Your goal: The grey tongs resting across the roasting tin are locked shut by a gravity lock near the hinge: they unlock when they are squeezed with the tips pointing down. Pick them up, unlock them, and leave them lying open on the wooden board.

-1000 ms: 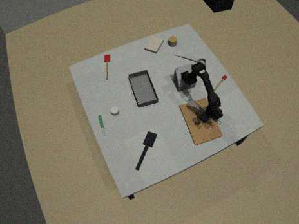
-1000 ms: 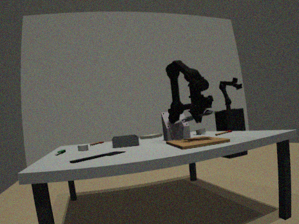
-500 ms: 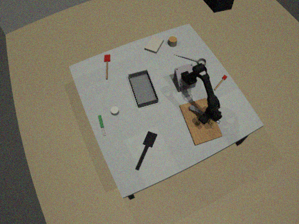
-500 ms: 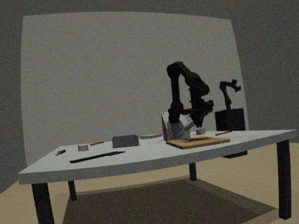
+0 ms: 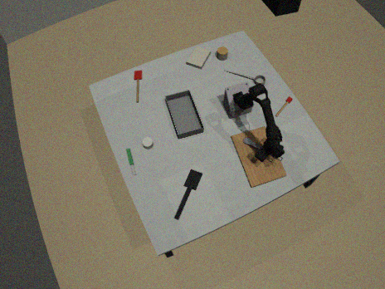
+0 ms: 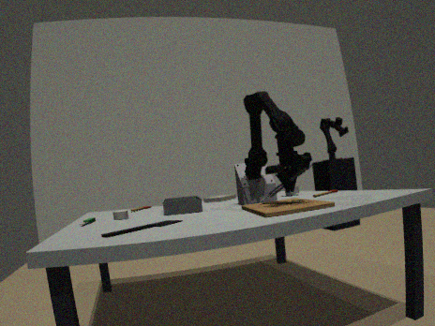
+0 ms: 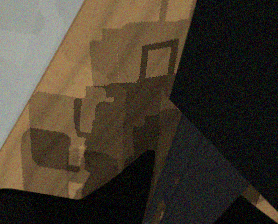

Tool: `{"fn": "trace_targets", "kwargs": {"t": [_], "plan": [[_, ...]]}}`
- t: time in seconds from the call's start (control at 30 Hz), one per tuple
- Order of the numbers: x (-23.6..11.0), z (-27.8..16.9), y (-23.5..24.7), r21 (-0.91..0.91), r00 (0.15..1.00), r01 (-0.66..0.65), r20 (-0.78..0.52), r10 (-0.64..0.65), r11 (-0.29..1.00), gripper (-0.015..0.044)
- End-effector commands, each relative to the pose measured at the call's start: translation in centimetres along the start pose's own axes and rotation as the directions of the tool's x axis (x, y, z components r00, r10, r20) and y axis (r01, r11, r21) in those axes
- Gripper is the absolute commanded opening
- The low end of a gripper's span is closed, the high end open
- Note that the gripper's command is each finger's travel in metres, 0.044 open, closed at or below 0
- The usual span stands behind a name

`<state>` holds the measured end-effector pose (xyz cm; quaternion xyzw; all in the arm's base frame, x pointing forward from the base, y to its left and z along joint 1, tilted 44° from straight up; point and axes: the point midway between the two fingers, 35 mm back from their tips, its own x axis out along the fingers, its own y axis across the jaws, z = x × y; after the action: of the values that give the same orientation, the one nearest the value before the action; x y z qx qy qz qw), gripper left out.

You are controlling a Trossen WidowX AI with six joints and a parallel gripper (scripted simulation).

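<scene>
My gripper (image 5: 262,154) (image 6: 288,186) (image 7: 170,161) is shut on the grey tongs (image 5: 250,141) (image 7: 200,175) and holds them low over the wooden board (image 5: 265,173) (image 6: 307,205) (image 7: 60,95) at the right side of the table. In the overhead view one grey end of the tongs sticks out up and to the left of the fingers, slanting towards the board. I cannot tell whether the tongs' arms are spread or locked. The roasting tin (image 5: 183,114) (image 6: 182,205) stands with nothing in it at the middle of the table, well left of the board.
The arm's base (image 5: 237,100) stands just behind the board. A black spatula (image 5: 187,192), a green marker (image 5: 130,159), a white puck (image 5: 147,142), two red spatulas (image 5: 138,81) (image 5: 285,105), a pale block (image 5: 198,57), a wooden cylinder (image 5: 222,53) and a ring-ended utensil (image 5: 255,80) lie about.
</scene>
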<state>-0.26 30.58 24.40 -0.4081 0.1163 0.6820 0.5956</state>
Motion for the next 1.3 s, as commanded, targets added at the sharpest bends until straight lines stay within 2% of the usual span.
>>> {"fn": "trace_targets", "kwargs": {"t": [0.0,0.3,1.03,1.27], "plan": [[0.6,-0.1,0.1,-0.005,1.000,-0.005,-0.001,0.005,1.000,-0.0150],[1.3,-0.2,0.1,-0.005,1.000,-0.005,-0.001,0.005,1.000,-0.0150],[1.2,-0.2,0.1,0.000,1.000,-0.001,-0.003,0.001,1.000,0.0427],[0.6,0.2,2.2,0.018,1.000,-0.011,-0.017,0.011,1.000,0.0440]]}}
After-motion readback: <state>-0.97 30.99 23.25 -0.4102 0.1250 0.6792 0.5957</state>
